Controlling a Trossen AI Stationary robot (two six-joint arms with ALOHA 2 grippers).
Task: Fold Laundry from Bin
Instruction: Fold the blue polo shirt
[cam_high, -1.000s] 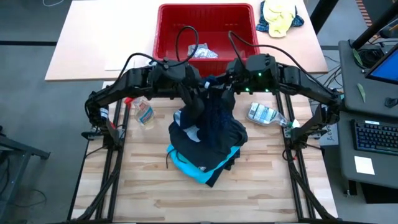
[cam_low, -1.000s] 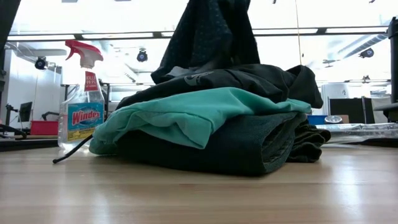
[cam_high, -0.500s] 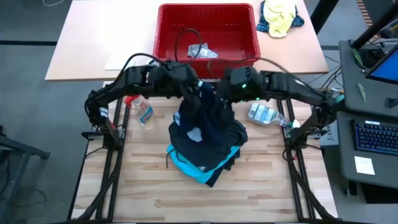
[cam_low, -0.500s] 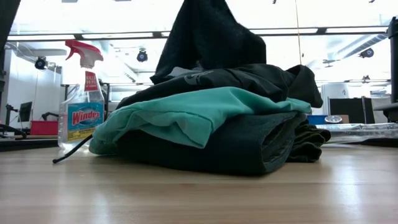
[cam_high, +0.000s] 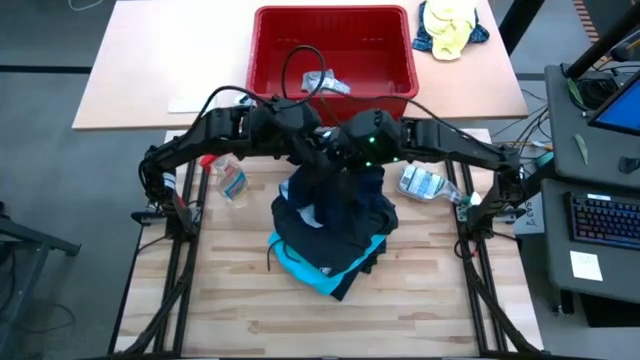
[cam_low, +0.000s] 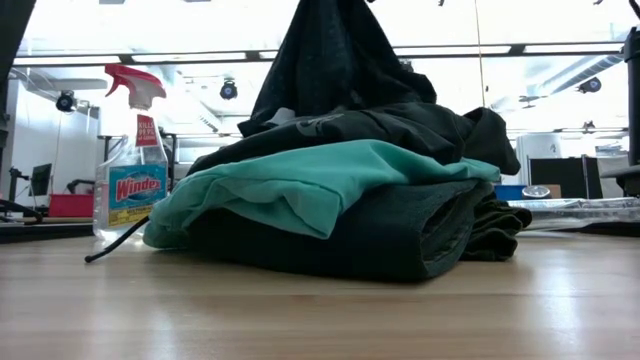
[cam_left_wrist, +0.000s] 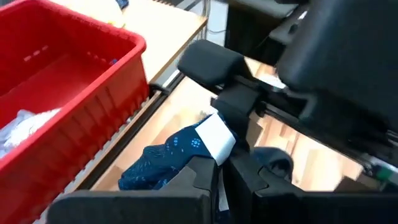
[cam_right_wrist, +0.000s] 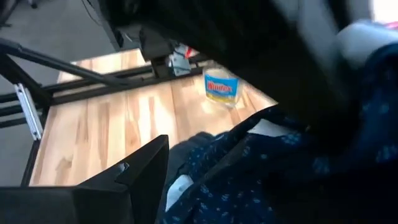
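Observation:
A pile of laundry (cam_high: 330, 240) lies mid-table: dark grey at the bottom, then turquoise (cam_low: 300, 180), then black. A navy garment with tiny dots (cam_high: 352, 195) rises from the top of the pile (cam_low: 335, 60) to my left gripper (cam_high: 326, 150), which is shut on it above the pile. My right gripper (cam_high: 346, 156) is open right beside the left one. The navy cloth (cam_right_wrist: 261, 180) lies next to its one visible finger (cam_right_wrist: 140, 171); the other finger is hidden. The red bin (cam_high: 262, 50) stands beyond the arms. My left gripper pinches a bunched part of the navy garment (cam_left_wrist: 183, 155) between its two fingers, close to the white label (cam_left_wrist: 216, 138). The fingers slant down from the table's left. The cloth hangs below them and its lower part rests on the pile. Whether my right gripper touches the cloth I cannot tell.
A Windex spray bottle (cam_high: 232, 182) lies left of the pile and a clear plastic bottle (cam_high: 425, 183) lies to its right. The bin holds a small light-coloured item (cam_high: 325, 83). A yellow-and-blue cloth bundle (cam_high: 450, 25) lies at the far right. Bare wood lies toward the near edge.
My right gripper has gone down and toward the table's left, ending close beside my left gripper over the pile. The raised part of the navy garment has shifted a little. The pile below has stayed put.

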